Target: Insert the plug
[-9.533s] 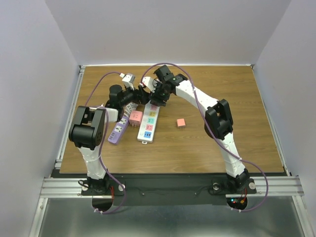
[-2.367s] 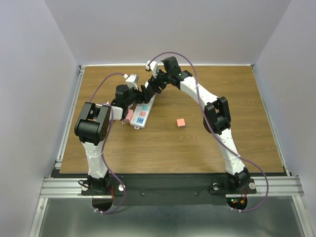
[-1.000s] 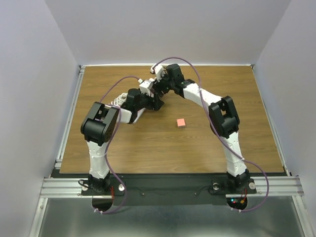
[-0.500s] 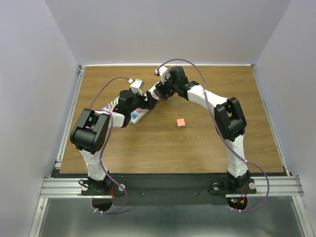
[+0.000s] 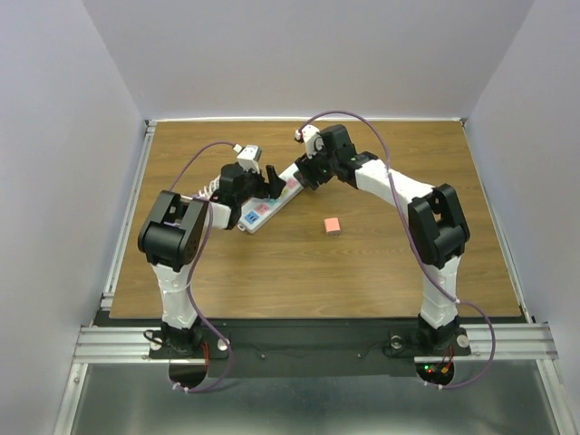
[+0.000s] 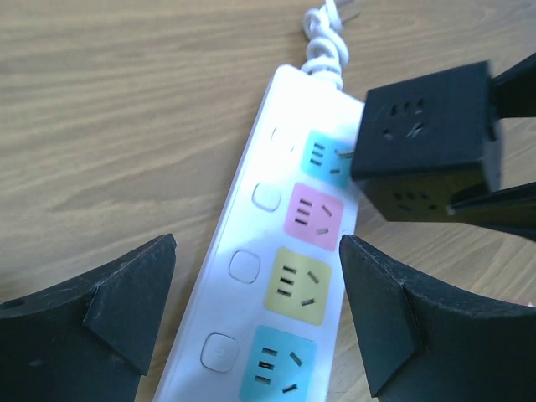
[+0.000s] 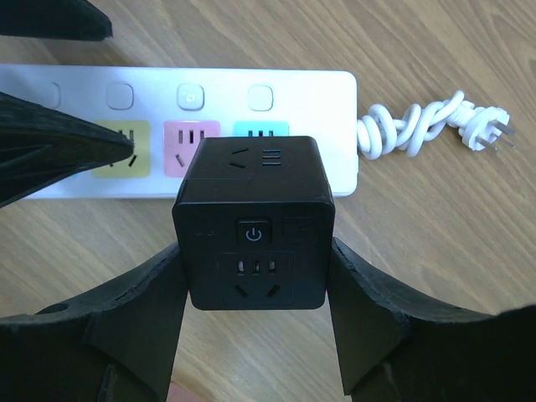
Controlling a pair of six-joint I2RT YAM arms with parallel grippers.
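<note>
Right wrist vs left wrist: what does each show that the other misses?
Only right wrist: the power button on the black cube adapter. Only left wrist: a blue socket past the yellow one, and the adapter's metal prong by the teal socket. Both: the white power strip, the adapter clamped in the right claw, and the pink socket.

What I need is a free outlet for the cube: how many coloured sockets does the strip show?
4, in a row on the white strip: turquoise by the cord, partly behind the black cube; then pink, yellow, and blue at the frame's edge. More may lie beyond.
</note>
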